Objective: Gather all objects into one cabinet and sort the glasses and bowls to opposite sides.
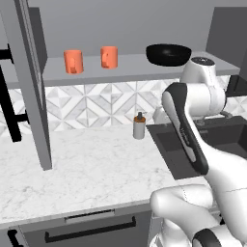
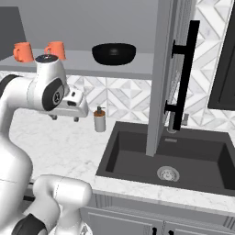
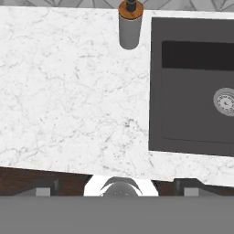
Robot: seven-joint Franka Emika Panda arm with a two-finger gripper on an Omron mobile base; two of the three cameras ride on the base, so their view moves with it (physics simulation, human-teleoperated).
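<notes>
On the open cabinet (image 1: pixel 130 72) shelf we've got the black bowl (image 1: pixel 168 53) far right and two orange cups (image 1: pixel 73 61) left, presumably sorted apart. Our gripper (image 2: pixel 64 117) hovers over the counter (image 3: pixel 68 100), fingers wide apart, holding nothing.

Two orange cups (image 1: pixel 73 61) left on shelf (image 1: pixel 130 69), black bowl (image 1: pixel 168 54) right

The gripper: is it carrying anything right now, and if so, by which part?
Nothing is held. The hand view looks straight down on bare counter with no object between the fingers; both orange cups and the bowl sit on the shelf.
</notes>
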